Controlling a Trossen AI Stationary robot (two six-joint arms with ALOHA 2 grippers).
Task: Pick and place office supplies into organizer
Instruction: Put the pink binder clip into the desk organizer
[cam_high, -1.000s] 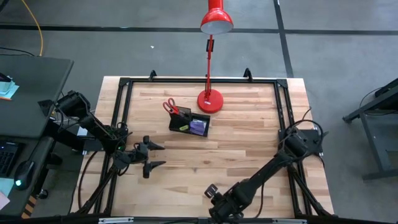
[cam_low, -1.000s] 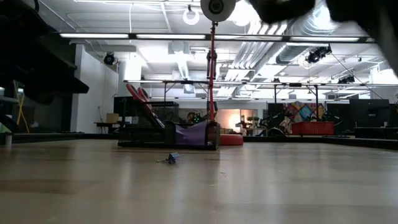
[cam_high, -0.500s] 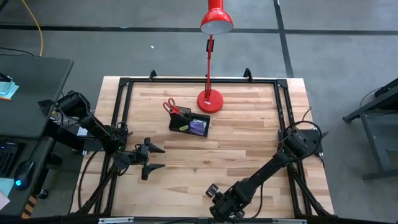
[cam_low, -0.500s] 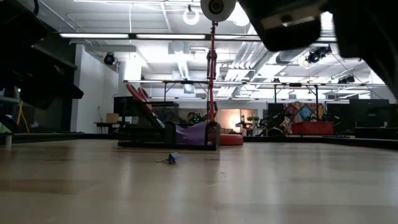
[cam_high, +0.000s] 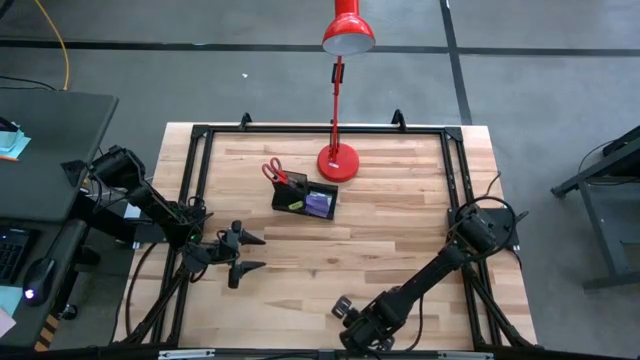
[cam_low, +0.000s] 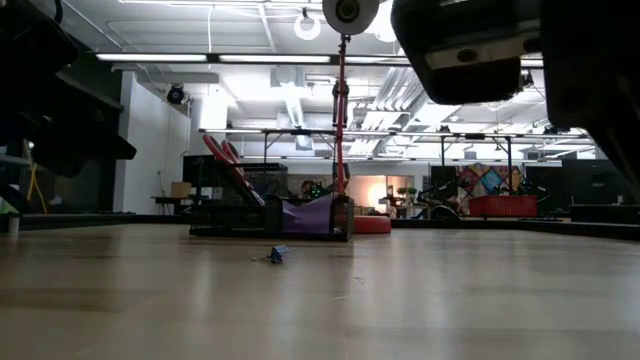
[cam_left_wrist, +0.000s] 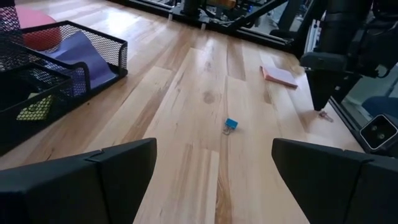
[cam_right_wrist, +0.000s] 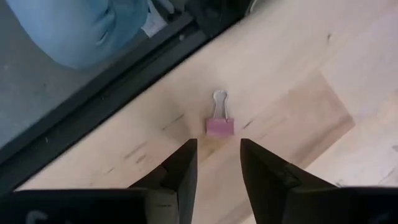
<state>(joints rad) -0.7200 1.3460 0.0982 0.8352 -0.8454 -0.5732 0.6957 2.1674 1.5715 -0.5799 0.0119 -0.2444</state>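
My right gripper (cam_right_wrist: 216, 167) hangs with fingers slightly apart just short of the pink clip (cam_right_wrist: 219, 122) by the table's near edge, far from the organizer (cam_high: 305, 198); I judge a misaligned close could skid the clip off the edge.

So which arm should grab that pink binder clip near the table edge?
The right. Its gripper hangs directly over the pink clip, fingers open with the clip just ahead of the gap. The left gripper sits open across the table, facing the blue clip instead.
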